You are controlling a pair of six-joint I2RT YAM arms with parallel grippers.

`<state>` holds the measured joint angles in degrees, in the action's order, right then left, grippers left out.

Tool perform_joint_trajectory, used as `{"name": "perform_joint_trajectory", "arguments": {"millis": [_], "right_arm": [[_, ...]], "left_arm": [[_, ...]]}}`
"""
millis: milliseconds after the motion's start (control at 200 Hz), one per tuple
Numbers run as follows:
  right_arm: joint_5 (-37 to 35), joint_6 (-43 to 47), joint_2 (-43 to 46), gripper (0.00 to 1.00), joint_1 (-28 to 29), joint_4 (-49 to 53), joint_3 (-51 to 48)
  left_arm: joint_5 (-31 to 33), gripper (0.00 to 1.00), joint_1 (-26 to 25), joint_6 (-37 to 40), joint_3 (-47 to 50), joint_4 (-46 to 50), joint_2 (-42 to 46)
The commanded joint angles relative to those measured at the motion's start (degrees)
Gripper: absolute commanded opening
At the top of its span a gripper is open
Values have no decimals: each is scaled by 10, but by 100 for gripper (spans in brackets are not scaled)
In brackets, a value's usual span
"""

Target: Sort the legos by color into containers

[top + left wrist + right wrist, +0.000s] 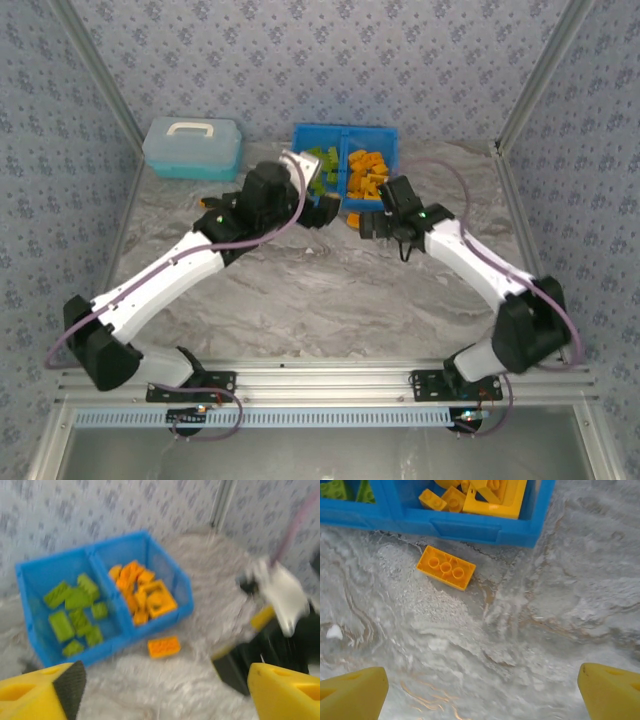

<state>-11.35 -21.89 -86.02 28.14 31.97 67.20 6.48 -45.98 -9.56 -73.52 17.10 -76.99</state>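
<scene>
Grey-veined marble tabletop (320,300) carries one loose orange brick (446,567), lying flat with its studs down, near the front wall of the blue bin (465,530) on the orange side, and apart from it as far as I can tell. Every other lego I can see is sorted: green bricks (75,612) in the left compartment, orange bricks (142,592) in the right. My right gripper (482,690) hovers over the table near the stray, jaws spread wide and empty. My left gripper (160,692) is spread too, holding nothing, by the bin's green side.

I judge that brick to be my right arm's job. To do it well I would turn the wrist so the fingers close across its short width, since it lies skewed to the bin wall. Then I would descend straight and lift clear of the rim before crossing.

My right wrist view gives the hollow underside and angle crisply; the blurred left wrist view lays out both compartments; the top view shows how close my wrists stand
</scene>
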Motion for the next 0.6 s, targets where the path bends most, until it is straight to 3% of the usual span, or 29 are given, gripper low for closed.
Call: {"name": "perform_joint_trajectory", "arguments": {"millis": [0, 290, 460, 595], "right_arm": [[4, -94, -59, 100, 5, 27, 49], [-56, -246, -214, 100, 25, 27, 141], [-85, -281, -273, 100, 36, -5, 164], [-68, -275, -307, 100, 38, -38, 181]], "left_arm": [[39, 96, 1, -45, 88, 11, 55], [61, 99, 2, -112, 282, -15, 148], [73, 99, 2, -123, 317, -32, 182], [84, 99, 3, -110, 318, -25, 190]]}}
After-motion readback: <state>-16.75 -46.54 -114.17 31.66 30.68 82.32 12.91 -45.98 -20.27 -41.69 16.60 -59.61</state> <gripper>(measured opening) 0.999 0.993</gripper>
